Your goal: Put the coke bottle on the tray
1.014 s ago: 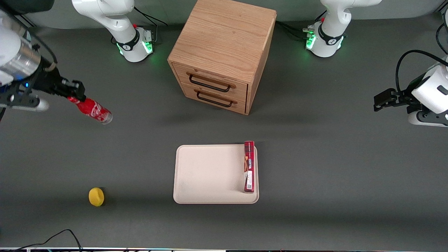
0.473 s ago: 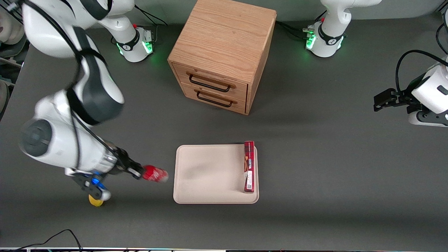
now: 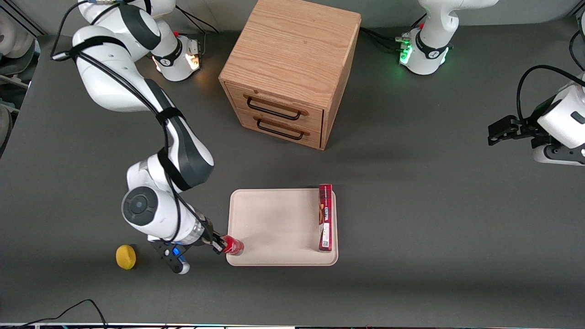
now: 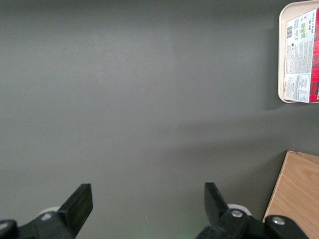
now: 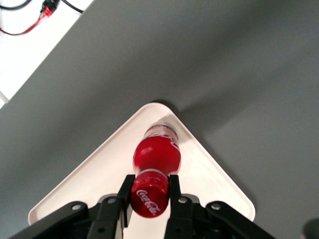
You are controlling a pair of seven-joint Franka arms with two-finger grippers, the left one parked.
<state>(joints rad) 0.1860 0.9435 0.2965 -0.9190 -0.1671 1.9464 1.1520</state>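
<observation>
My right gripper (image 3: 220, 244) is shut on the red cap of the small red coke bottle (image 3: 233, 246). It holds the bottle over the corner of the cream-beige tray (image 3: 274, 228) that lies nearest the front camera, toward the working arm's end. In the right wrist view the gripper (image 5: 149, 191) clamps the cap, and the bottle (image 5: 155, 152) hangs with its clear base down above the tray's rounded corner (image 5: 209, 169). I cannot tell whether the base touches the tray.
A long flat red box (image 3: 325, 218) lies on the tray along its edge toward the parked arm. A yellow lemon (image 3: 125, 257) lies on the table toward the working arm's end. A wooden two-drawer cabinet (image 3: 290, 68) stands farther from the camera than the tray.
My right gripper has carried the coke bottle from the table's working-arm end toward the front camera and sideways to the tray's near corner. The bottle went from slanted to nearly upright.
</observation>
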